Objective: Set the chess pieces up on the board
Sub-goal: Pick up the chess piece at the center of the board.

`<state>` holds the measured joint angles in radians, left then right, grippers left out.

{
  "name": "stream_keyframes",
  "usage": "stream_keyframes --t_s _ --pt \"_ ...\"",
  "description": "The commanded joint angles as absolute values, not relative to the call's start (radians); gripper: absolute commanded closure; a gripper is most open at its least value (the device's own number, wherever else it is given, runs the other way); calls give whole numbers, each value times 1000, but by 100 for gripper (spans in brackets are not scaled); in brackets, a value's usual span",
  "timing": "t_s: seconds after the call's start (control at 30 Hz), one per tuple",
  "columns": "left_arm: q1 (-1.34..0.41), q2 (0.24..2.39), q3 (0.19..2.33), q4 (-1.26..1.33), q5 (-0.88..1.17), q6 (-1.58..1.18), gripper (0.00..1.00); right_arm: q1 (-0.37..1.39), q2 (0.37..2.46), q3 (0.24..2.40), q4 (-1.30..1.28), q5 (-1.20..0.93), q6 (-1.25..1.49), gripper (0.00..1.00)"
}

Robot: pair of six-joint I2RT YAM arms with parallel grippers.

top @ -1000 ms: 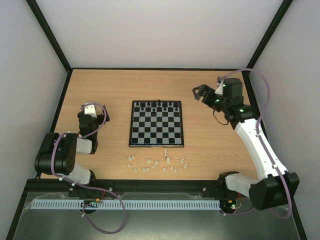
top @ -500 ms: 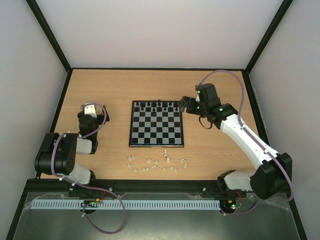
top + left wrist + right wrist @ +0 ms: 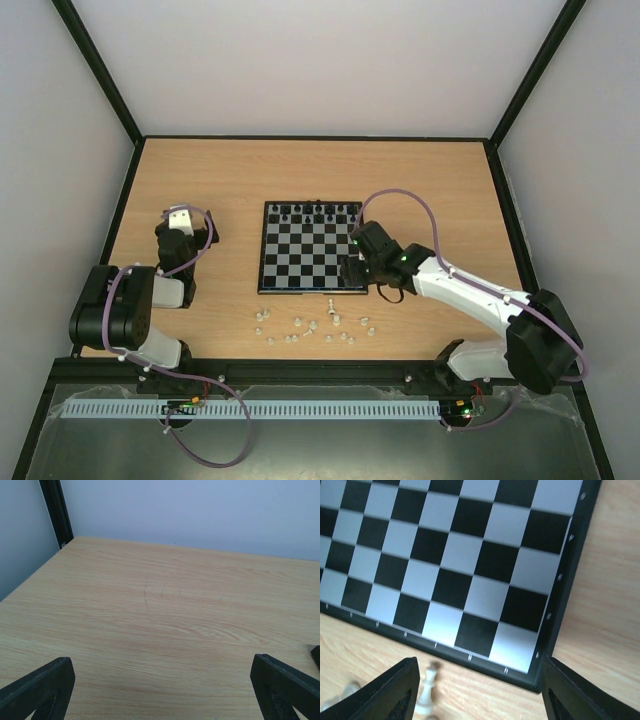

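Several chess pieces (image 3: 312,325) near board (image 3: 312,262)

On my overhead feed I see a light wooden tabletop (image 3: 200,170) edged by a black frame (image 3: 100,75), with plain white walls (image 3: 320,60) behind it. A row of small black chess pieces (image 3: 318,211) stands mid-table. A pale slotted strip (image 3: 250,409) runs along the near edge. Faint scratches (image 3: 146,592) mark the wood.

On table (image 3: 220,180): chess pieces (image 3: 312,325) before board (image 3: 312,250).
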<state>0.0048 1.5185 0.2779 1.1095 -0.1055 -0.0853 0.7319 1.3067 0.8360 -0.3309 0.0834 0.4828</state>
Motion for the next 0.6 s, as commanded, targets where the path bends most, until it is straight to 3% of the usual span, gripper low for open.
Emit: stream_keyframes --t_s 0.0,0.27,0.37,0.57 --pt "3 1516 285 1163 -109 -75 1 774 1253 790 -350 95 487 33" --pt "1 1494 283 1159 -131 -82 1 775 1196 741 -339 112 491 32" --pt "-16 1372 388 867 -216 -75 1 775 1175 740 -341 116 494 28" --pt "-75 1111 518 519 -170 -127 1 775 1129 746 -342 113 488 23"
